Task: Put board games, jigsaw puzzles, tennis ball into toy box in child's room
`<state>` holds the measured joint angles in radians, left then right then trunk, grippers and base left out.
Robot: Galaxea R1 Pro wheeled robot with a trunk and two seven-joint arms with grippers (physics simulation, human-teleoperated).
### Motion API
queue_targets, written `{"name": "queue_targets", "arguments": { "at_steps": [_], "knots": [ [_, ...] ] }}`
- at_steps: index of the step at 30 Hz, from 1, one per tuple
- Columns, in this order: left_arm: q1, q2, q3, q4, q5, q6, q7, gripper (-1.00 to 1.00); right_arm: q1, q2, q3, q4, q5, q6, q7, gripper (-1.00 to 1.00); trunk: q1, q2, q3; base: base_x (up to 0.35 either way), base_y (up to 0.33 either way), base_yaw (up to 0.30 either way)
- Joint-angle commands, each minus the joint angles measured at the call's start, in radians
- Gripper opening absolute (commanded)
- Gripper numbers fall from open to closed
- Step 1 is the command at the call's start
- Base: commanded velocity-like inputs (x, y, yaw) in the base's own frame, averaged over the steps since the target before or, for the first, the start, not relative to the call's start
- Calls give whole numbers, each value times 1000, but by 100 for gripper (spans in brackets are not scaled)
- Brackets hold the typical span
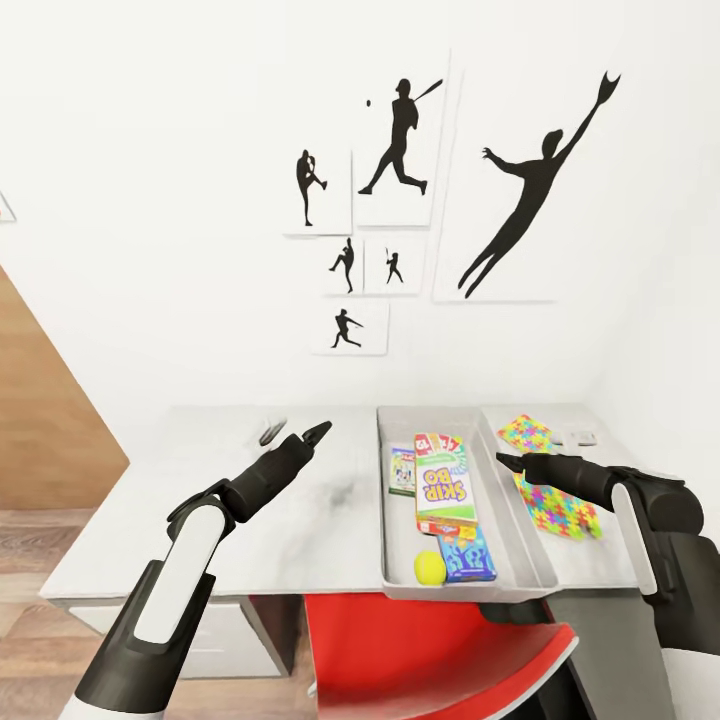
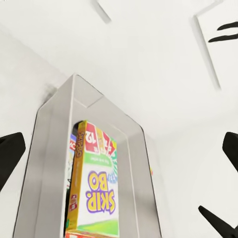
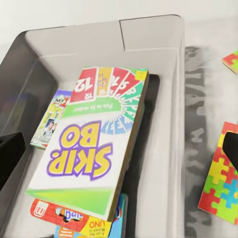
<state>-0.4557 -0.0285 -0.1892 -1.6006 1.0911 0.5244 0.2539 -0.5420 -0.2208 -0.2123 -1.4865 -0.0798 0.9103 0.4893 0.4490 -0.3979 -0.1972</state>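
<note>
While both grippers, left (image 1: 318, 431) and right (image 1: 508, 461), hover open and empty, jigsaw puzzles (image 1: 556, 500) lie right of the toy box (image 1: 530, 545).

Left end effector (image 1: 318, 431) open; right end effector (image 1: 508, 462) open, both arms extended.

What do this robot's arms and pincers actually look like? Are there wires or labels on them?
Both arms are matte black with glossy white shell panels along the forearms. Each ends in a slim black gripper, left and right, with two narrow, pointed fingers. Joints look like rounded black cylinders. No loose cables or markings are visible.
</note>
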Motion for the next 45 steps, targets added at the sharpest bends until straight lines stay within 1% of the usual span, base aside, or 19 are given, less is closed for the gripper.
{"name": "queue_targets", "arguments": {
  "at_steps": [1, 7, 12, 42, 45],
  "knots": [
    [-1, 0, 0, -1, 11, 2, 10, 100, -1, 0, -1, 0, -8, 7, -2, 100, 1, -2, -2, 219, -60, 0],
    [0, -1, 0, -1, 11, 1, 10, 100, -1, 0, -1, -1, -8, 7, -2, 100, 1, -2, -2, 247, -76, 0],
    [0, -1, 0, -1, 11, -1, 11, 100, -1, 0, 0, 0, -7, 7, -2, 100, 1, -2, -2, 126, -40, 0],
    [-2, -6, -1, 4, 9, 2, 26, 100, 0, -1, -2, -7, -8, 8, 0, 100, 1, -2, -2, 10, -3, 0],
    [-6, -8, -2, 11, 7, 2, 28, 100, -1, -2, -1, 5, -5, 8, -2, 100, 1, -2, -2, 0, 0, 0]
  ]
}}
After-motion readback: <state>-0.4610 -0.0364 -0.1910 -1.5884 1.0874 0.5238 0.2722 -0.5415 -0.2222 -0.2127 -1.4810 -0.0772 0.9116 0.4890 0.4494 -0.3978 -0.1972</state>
